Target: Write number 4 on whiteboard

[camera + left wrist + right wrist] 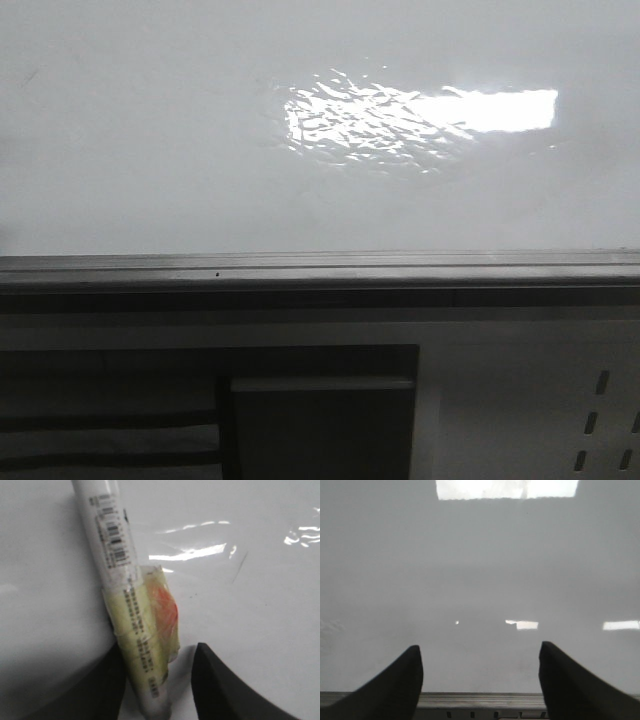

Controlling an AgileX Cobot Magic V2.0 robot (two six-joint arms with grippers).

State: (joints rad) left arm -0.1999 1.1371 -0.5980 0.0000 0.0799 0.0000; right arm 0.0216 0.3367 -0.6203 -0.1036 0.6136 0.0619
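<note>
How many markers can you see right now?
1: a white marker wrapped in yellow tape, between the left hand's fingers over the whiteboard. The right hand holds none.

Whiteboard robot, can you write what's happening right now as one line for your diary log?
left gripper: holds taped white marker | right gripper: open, empty, facing whiteboard | number 4: none visible in front view

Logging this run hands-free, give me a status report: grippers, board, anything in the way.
Left gripper holds taped white marker. Right gripper open, empty, fingers apart. Whiteboard shows no 4 in front view. Nothing blocking.
</note>
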